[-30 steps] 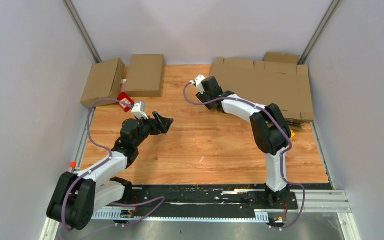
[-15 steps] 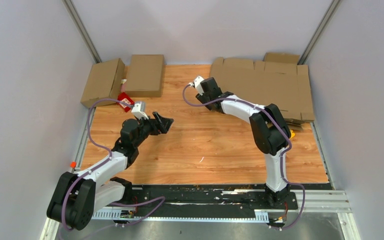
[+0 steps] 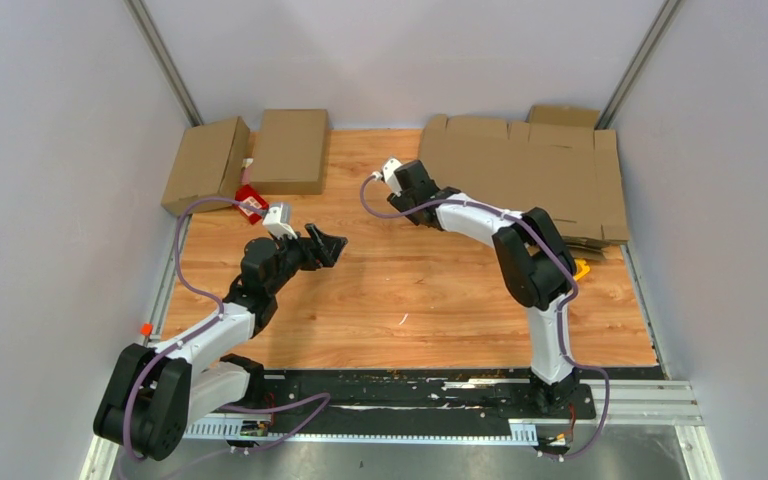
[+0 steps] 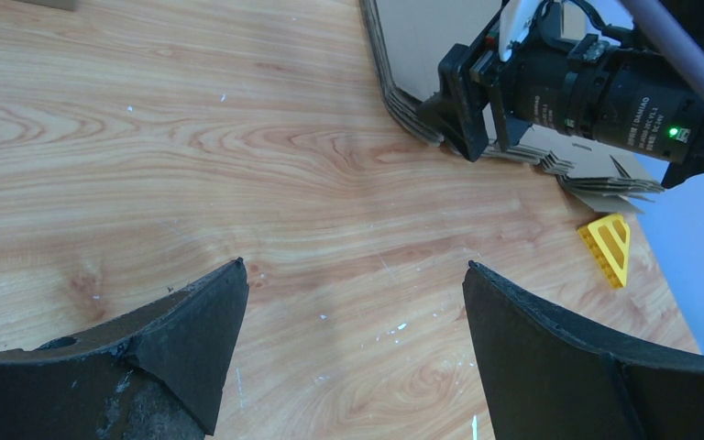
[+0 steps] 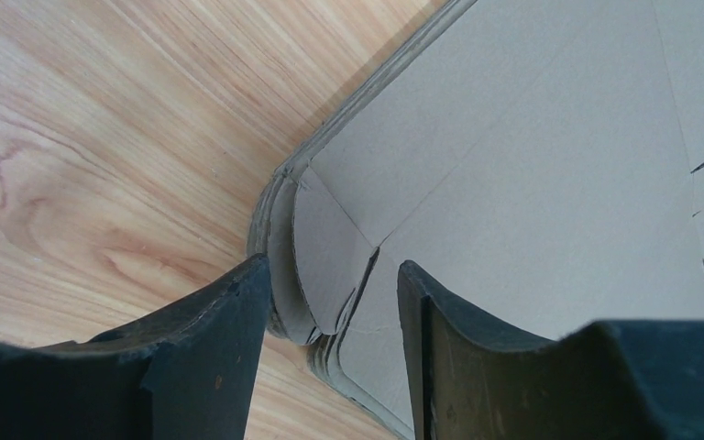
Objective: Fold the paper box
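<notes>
A: From the top view, what is made out?

B: The right pincer (image 3: 412,186) is set at the near-left corner of the flattened paper box (image 3: 520,170), which stretches away behind it and to its right. Its fingertips are masked by its own wrist. The left pincer (image 3: 332,243) is held wide open with nothing in it, well apart from the cardboard.

A: And from the left wrist?

B: Only bare counter (image 4: 147,137) is seen between the left pincer (image 4: 356,270) fingers. Ahead and to the right, the right pincer (image 4: 447,128) is seen touching the layered corner. Beyond it a yellow piece (image 4: 610,243) is glimpsed, and what it is cannot be told.

A: The right wrist?

B: The right pincer (image 5: 330,302) is part-open and astride the rounded corner of the paper box (image 5: 532,183), with nothing clamped. One finger is over wood and the other over cardboard.

A: How should the step be done?

B: Probably only the top sheet should be caught. The outer finger should be slid under its edge before closing, and the sheet then drawn towards open counter.

A: What is unclear?

B: The number of sheets cannot be counted. Whether the tips touch the counter cannot be told.
</notes>
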### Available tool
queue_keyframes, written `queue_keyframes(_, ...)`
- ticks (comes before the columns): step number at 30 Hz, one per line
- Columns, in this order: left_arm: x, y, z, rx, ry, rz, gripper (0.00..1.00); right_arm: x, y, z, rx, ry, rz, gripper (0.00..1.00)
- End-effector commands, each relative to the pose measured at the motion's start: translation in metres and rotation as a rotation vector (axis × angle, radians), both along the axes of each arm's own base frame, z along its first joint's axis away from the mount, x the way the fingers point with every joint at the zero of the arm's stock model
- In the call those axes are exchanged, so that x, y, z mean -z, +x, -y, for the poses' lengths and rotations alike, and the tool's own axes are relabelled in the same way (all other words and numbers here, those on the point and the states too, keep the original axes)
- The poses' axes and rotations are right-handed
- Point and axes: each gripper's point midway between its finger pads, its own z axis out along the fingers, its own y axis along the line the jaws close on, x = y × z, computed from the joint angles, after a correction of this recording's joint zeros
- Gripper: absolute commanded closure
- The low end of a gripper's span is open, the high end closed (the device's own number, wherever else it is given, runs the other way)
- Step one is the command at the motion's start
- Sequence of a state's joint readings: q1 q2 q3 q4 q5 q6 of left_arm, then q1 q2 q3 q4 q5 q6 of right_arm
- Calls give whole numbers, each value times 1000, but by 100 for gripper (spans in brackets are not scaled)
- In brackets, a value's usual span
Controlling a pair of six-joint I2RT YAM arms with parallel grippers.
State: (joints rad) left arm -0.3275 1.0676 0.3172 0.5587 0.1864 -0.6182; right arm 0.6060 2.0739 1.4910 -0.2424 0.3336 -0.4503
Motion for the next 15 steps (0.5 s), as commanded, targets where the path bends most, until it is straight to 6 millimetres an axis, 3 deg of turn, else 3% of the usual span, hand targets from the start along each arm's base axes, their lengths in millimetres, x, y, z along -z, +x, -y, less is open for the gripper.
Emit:
queue_keyframes(1, -27, 6, 6, 21, -10, 82, 5, -3, 9, 2, 20, -40, 38, 47)
queue_keyframes(9, -29, 5, 6, 21, -10, 87, 6, -12, 10, 6, 45, -32, 63, 51)
queue_keyframes(15, -28, 5, 6, 21, -10, 85, 5, -15, 4, -4, -1, 22, 42, 40)
